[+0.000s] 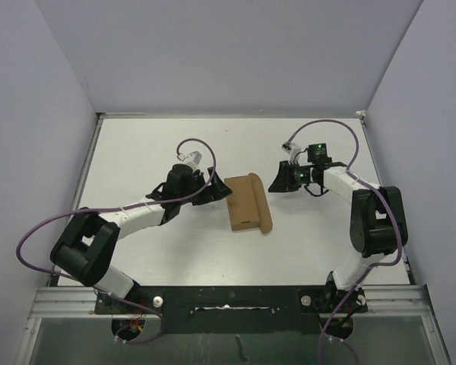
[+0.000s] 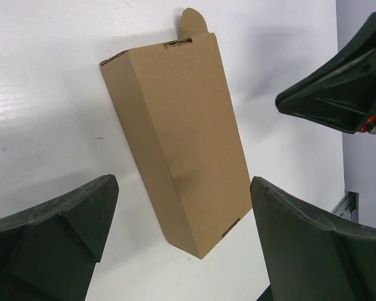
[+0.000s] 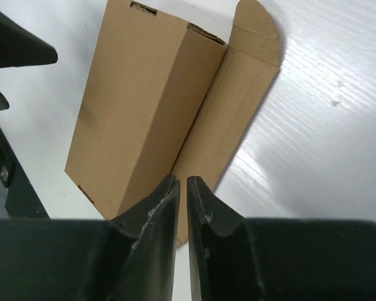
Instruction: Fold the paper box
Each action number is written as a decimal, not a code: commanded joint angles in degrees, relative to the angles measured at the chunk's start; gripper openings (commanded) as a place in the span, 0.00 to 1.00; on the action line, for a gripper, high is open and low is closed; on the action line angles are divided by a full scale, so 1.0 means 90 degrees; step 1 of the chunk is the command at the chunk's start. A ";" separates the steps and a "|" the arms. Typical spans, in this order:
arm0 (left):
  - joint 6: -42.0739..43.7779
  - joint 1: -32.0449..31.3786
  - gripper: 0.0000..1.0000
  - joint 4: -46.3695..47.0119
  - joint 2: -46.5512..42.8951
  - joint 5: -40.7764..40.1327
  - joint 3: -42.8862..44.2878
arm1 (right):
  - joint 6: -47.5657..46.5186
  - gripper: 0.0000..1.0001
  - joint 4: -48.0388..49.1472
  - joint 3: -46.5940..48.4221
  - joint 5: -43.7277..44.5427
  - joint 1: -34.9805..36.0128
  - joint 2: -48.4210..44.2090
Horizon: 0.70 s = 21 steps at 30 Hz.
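The box (image 1: 247,204) lies mid-frame on the white desk (image 1: 137,152), with a rounded flap (image 3: 238,106) flat along its right side. The left pincer (image 1: 217,190) gapes wide just left of it, empty. The right pincer (image 1: 280,184), nearly closed on nothing, faces the flap.

A white worktop (image 1: 137,152) fills the middle of the overhead view, smooth, with a faint streaked sheen in the close views. Plain pale lavender-grey panels close it in on three sides: a back wall (image 1: 228,53) beyond its far edge, a left wall (image 1: 30,137) and a right wall (image 1: 429,114). An aluminium rail (image 1: 61,308) runs along its near edge. The light is even and the shadows on the worktop are soft.
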 commanded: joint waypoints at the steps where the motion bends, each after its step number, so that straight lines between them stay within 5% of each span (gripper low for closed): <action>1: 0.0218 0.0039 0.86 0.0032 0.0522 0.0303 0.0584 | -0.0026 0.11 -0.0014 0.0322 -0.0506 0.0204 0.0676; 8: 0.0434 0.0054 0.77 -0.0513 0.1382 0.0753 0.1280 | -0.0039 0.07 -0.0058 0.0620 -0.0799 0.0699 0.1245; 15: 0.0633 0.0122 0.52 -0.0836 0.1916 0.1169 0.1610 | 0.0034 0.07 -0.0086 0.0774 -0.0835 0.1322 0.1549; 21: 0.0839 0.0246 0.51 -0.0964 0.1851 0.1246 0.1578 | -0.0035 0.11 -0.0109 0.0793 -0.0819 0.1367 0.1595</action>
